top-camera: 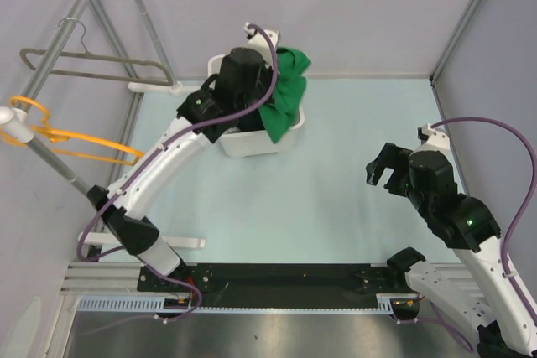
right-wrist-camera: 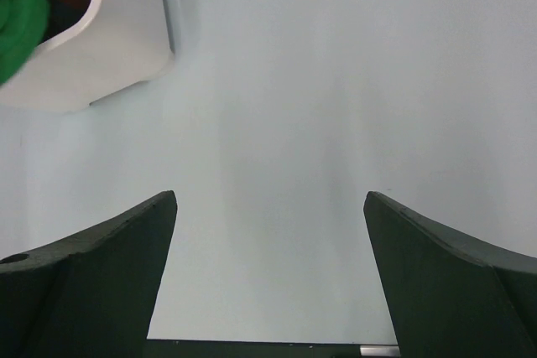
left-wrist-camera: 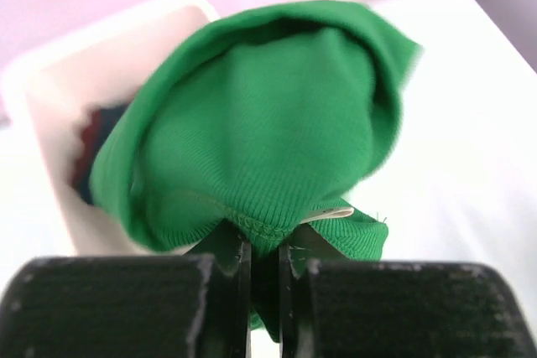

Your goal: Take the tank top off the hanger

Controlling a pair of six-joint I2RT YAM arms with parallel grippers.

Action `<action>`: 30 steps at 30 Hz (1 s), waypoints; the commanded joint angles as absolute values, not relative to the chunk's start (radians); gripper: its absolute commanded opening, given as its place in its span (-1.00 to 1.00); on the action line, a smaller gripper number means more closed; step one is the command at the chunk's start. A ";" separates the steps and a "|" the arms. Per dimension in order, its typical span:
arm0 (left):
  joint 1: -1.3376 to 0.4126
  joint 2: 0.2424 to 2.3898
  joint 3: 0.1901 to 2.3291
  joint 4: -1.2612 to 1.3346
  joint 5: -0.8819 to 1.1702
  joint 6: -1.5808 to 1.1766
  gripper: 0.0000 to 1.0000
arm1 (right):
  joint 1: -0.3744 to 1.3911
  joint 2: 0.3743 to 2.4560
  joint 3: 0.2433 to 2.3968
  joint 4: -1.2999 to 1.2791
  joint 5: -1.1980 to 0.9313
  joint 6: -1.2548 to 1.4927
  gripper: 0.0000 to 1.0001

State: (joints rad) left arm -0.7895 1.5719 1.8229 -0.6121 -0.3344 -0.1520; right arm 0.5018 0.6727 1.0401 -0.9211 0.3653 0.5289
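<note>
The bright green tank top (top-camera: 284, 94) hangs bunched from my left gripper (top-camera: 252, 81) over the white bin (top-camera: 252, 144) at the back of the table. In the left wrist view my left gripper (left-wrist-camera: 264, 249) is shut on a hem of the tank top (left-wrist-camera: 260, 123), with its white label (left-wrist-camera: 331, 214) showing. The grey-beige hanger (top-camera: 101, 64) hangs bare on the rack at upper left, apart from the top. My right gripper (top-camera: 388, 172) is open and empty above the table at the right; it also shows in the right wrist view (right-wrist-camera: 268, 215).
An orange hanger (top-camera: 67, 136) hangs on the slanted rack pole (top-camera: 50, 157) at the left. A dark navy garment with red (left-wrist-camera: 88, 153) lies inside the bin (left-wrist-camera: 50, 123). The bin's corner (right-wrist-camera: 101, 64) shows in the right wrist view. Grey walls close in the back and right.
</note>
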 commanded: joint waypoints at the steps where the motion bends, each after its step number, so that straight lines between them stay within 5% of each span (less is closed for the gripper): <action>1: -0.683 1.696 1.951 -0.612 -0.328 -0.040 -1.00 | 0.499 0.678 1.042 -0.885 0.282 0.564 0.99; 11: -0.499 1.916 1.956 -0.528 -0.124 -0.044 -0.99 | 0.500 0.707 0.971 -0.845 0.094 0.629 0.99; 13: -0.497 1.905 1.956 -0.546 -0.109 -0.060 -0.61 | 0.500 0.715 0.960 -0.836 0.065 0.630 0.99; 14: -0.497 1.892 1.932 -0.548 -0.100 -0.072 0.07 | 0.502 0.729 0.956 -0.836 0.045 0.627 0.99; 17: -0.509 1.800 1.855 -0.545 -0.129 -0.112 0.72 | 0.506 0.755 0.931 -0.824 0.011 0.620 0.99; 25: -0.689 1.467 1.536 -0.528 -0.095 -0.179 0.87 | 0.538 0.802 0.862 -0.681 -0.090 0.644 1.00; 30: -0.971 1.173 1.146 -0.303 -0.028 -0.322 0.90 | 0.581 0.834 0.772 -0.470 -0.172 0.704 1.00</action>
